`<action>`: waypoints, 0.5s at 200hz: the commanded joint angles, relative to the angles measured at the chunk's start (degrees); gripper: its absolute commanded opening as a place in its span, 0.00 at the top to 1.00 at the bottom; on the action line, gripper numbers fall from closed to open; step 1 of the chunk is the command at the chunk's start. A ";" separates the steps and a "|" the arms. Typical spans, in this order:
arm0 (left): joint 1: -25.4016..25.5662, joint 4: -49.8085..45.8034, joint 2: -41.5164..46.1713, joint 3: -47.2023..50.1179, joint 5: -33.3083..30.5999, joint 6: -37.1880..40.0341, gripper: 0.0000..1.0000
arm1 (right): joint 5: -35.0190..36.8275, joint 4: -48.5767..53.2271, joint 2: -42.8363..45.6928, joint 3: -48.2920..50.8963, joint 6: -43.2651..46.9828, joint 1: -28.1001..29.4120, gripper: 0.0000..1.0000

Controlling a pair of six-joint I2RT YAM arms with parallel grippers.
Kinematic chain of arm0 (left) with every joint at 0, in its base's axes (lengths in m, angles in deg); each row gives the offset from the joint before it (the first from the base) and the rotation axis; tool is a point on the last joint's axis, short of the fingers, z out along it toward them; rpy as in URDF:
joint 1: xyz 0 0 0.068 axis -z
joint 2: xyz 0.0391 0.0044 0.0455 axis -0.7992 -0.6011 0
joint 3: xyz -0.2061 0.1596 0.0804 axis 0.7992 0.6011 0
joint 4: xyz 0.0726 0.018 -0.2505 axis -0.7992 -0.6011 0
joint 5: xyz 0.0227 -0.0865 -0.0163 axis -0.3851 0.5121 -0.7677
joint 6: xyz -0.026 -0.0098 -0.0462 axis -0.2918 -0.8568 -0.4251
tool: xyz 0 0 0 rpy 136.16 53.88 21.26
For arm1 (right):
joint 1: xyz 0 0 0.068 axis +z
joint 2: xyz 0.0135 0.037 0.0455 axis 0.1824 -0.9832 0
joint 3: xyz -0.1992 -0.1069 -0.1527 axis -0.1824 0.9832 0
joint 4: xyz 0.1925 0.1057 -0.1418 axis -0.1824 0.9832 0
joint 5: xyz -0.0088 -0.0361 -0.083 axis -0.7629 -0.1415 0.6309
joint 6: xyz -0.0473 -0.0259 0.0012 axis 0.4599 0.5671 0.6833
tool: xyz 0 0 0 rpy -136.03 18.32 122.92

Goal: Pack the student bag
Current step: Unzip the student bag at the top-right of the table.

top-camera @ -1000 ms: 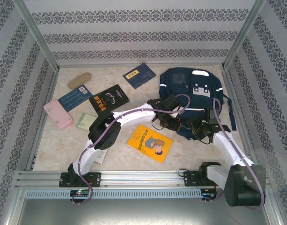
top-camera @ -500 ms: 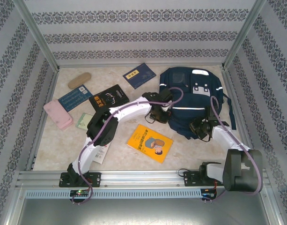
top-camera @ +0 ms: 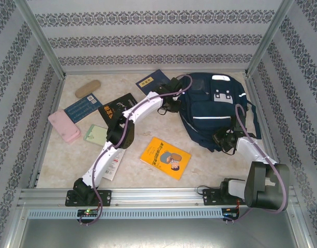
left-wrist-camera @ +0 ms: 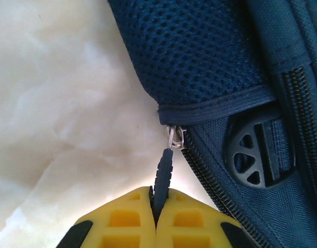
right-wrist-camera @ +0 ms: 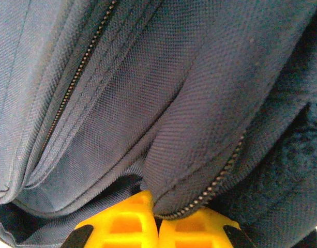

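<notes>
The student bag (top-camera: 212,111) is found at the far right of the table (top-camera: 70,160). Its left edge has been drawn back toward the far wall since a second ago, so that more bare table is seen between it and the yellow book (top-camera: 165,157). The left arm, bent over the middle of the table then, is now stretched out long to the bag's far left corner. The right arm is folded low at the bag's near edge. The right gripper (right-wrist-camera: 155,209), part open earlier, is now clenched on a fold of woven navy cloth beside a zip line. The left gripper (left-wrist-camera: 157,199) is clamped on the dark ridged zip pull (left-wrist-camera: 162,170), which hangs from a small metal ring (left-wrist-camera: 175,138) under a bound edge of open mesh; a round black plastic fitting (left-wrist-camera: 259,155) is sewn just beside it
</notes>
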 commanded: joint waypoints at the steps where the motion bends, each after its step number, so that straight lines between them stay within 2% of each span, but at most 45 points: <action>1: -2.18 5.07 -1.23 -2.65 -6.19 -5.28 1.00 | 4.41 4.73 -0.50 0.90 2.13 -1.39 1.00; 21: -2.50 6.09 -1.80 -2.33 -8.07 -8.09 1.00 | 3.12 3.99 -0.74 0.73 2.98 -1.50 1.00; 36: -2.93 6.36 -1.69 -2.46 -7.22 -9.23 1.00 | -0.03 2.97 -0.98 -0.29 4.34 -1.46 1.00; 48: -3.10 6.10 -0.98 -2.42 -5.76 -9.33 1.00 | -2.47 2.84 -0.64 -1.70 5.57 -1.42 0.94; 55: -3.12 5.62 -0.42 -2.37 -4.86 -9.24 0.92 | -3.39 3.17 -0.06 -2.94 6.51 -1.33 0.88; 74: -3.07 4.72 2.63 -0.28 -1.71 -9.41 0.60 | -2.73 5.21 2.70 -6.61 9.19 -0.81 0.76; 86: -2.99 5.56 5.77 3.43 0.62 -9.89 0.50 | -0.67 6.53 4.23 -8.76 10.56 -0.66 0.67; 100: -2.72 8.18 10.37 9.65 2.70 -10.78 0.42 | 2.83 8.30 4.95 -10.68 11.58 -0.67 0.62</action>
